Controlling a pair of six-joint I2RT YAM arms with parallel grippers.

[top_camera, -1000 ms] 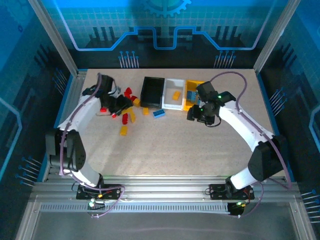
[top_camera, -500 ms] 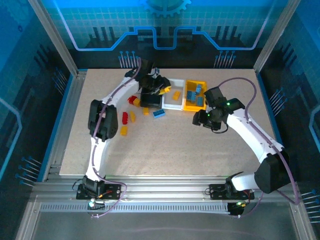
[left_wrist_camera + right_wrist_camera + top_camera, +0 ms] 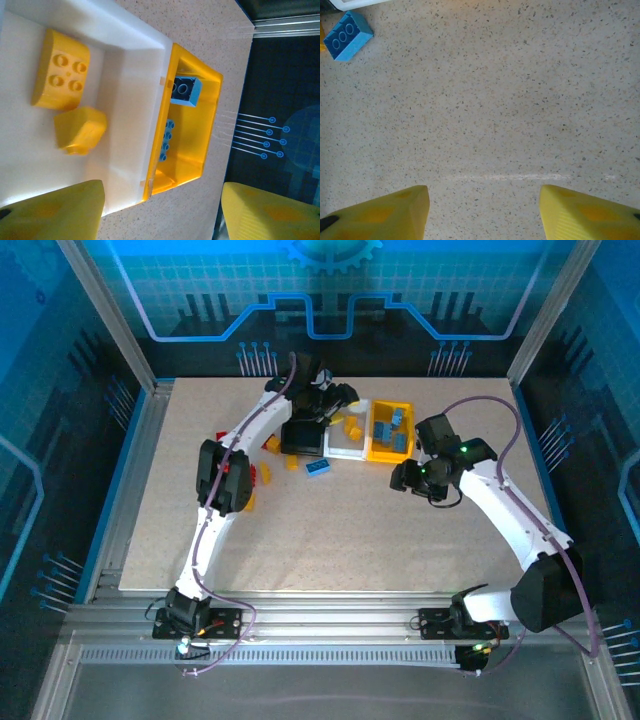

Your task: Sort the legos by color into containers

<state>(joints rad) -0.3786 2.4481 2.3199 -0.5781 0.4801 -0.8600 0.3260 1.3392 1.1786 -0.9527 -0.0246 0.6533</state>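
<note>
Yellow on white: the left gripper (image 3: 162, 205) hangs over the white bin (image 3: 127, 125), jaws spread wide and empty, with two yellow bricks (image 3: 61, 70) lying inside. Next door, the yellow bin (image 3: 192, 160) holds the blue bricks (image 3: 184, 91). The right gripper (image 3: 482, 200) gapes over bare table, nothing held, and that loose blue brick (image 3: 350, 35) looks its likely target. Red and yellow strays (image 3: 265, 445) wait beside the black bin (image 3: 303, 438).

Left arm (image 3: 252, 430) stretched far forward, upper link raised. Left gripper (image 3: 335, 403) at far reach, yellow fingers (image 3: 50, 212) spread wide. Right arm (image 3: 505, 515) bent at elbow. Right gripper (image 3: 404, 476) facing down, fingers (image 3: 590, 212) likewise apart.
</note>
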